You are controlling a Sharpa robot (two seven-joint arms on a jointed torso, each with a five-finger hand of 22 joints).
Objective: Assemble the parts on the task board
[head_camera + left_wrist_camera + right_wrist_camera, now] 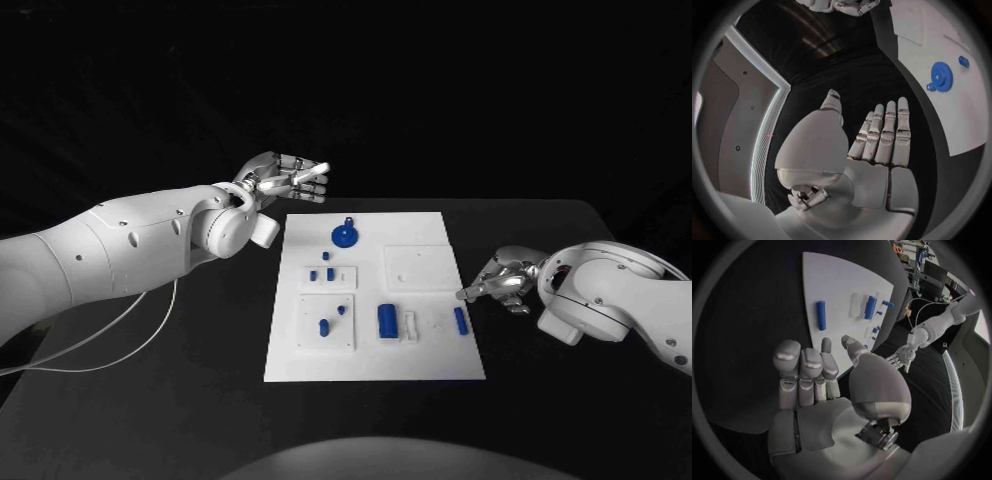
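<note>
- The task board (433, 365) lies mid-table, carrying a blue gear (346, 236), a blue cylinder (388, 319) and a blue peg (460, 320).
- My left hand (286, 178) hovers by the board's far left corner, fingers straight, holding nothing.
- My right hand (499, 281) sits just beside the board's right edge, fingers curled, holding nothing.

Lab: black table (173, 400), equipment racks (920, 260) behind.

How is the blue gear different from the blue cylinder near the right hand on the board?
The blue gear is round, flat and toothed; the blue cylinder is a slim rod. The gear lies at the far end of the task board, the cylinder by its right edge, close to the right hand. Both lie loose, unheld.
</note>
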